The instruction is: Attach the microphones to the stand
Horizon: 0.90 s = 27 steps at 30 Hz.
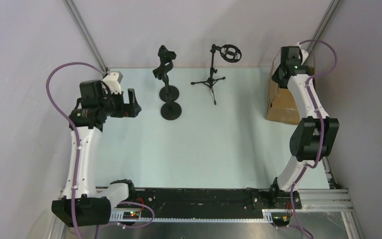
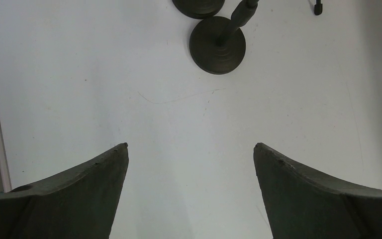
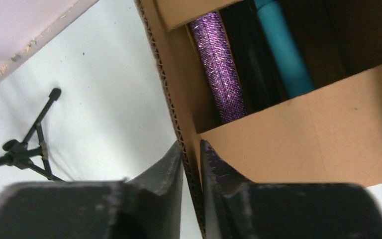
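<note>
Upper right in the top view, right gripper (image 3: 191,158) pinches the box (image 3: 303,129) wall (nearer arm by far); inside, just beyond its jaws, lie purple mic (image 3: 219,69), black mic (image 3: 252,59), turquoise mic (image 3: 283,50), long axes running up-frame. Left gripper (image 2: 191,149) spread wide, well apart.

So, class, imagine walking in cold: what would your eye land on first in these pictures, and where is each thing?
The glittery purple microphone stands out, lying in the cardboard box at the table's far right, beside a black microphone and a turquoise microphone. The right end effector straddles that box's wall, jaws closed on the cardboard edge. At the far middle of the table are two round-based stands and a tripod stand, all empty.
</note>
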Available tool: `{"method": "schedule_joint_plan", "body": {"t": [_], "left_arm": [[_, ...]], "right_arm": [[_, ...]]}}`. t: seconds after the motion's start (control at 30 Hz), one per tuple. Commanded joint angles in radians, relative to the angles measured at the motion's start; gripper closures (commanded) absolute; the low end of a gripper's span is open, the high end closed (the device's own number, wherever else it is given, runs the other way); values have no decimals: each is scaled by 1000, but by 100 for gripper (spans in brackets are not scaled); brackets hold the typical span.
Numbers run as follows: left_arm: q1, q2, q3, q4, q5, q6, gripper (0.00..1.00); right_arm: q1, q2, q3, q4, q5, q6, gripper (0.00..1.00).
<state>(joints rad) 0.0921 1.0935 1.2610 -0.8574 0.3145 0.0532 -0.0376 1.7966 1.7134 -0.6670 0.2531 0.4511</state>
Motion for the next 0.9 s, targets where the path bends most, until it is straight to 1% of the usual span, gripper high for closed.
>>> {"method": "schedule_joint_plan", "body": {"t": [0.0, 0.03, 0.07, 0.1, 0.27, 0.33, 0.4, 0.57, 0.63, 0.67, 0.73, 0.77, 0.8, 0.83, 0.87], "left_arm": [[9, -6, 47, 0, 14, 17, 0], [8, -9, 49, -1, 15, 18, 0], [9, -11, 50, -1, 18, 20, 0], [8, -15, 50, -1, 20, 23, 0], [9, -27, 56, -6, 19, 40, 0], [8, -30, 59, -9, 20, 47, 0], [9, -34, 58, -13, 24, 53, 0], [9, -52, 53, -26, 49, 64, 0], [9, -65, 44, -31, 57, 70, 0], [8, -71, 37, -33, 59, 74, 0], [9, -78, 30, -37, 62, 81, 0], [9, -81, 28, -39, 63, 84, 0], [10, -84, 28, -42, 62, 88, 0], [10, -89, 27, -45, 64, 89, 0], [9, -91, 28, -46, 63, 92, 0]], "right_arm": [[95, -15, 56, -14, 99, -47, 85], [109, -20, 53, -21, 124, -55, 96], [132, -36, 48, -27, 150, -57, 99], [145, -46, 43, -38, 165, -60, 100], [275, -176, -43, -86, 347, -52, 100], [325, -242, -92, -114, 387, -37, 100], [377, -312, -152, -143, 396, -8, 100], [534, -448, -249, -313, 409, 110, 100], [635, -485, -289, -384, 391, 168, 100], [659, -494, -302, -434, 385, 218, 100], [748, -512, -335, -501, 394, 289, 100], [815, -521, -357, -514, 404, 309, 100], [855, -524, -368, -519, 407, 325, 100], [928, -527, -385, -519, 412, 331, 100], [965, -520, -389, -513, 406, 336, 100]]}}
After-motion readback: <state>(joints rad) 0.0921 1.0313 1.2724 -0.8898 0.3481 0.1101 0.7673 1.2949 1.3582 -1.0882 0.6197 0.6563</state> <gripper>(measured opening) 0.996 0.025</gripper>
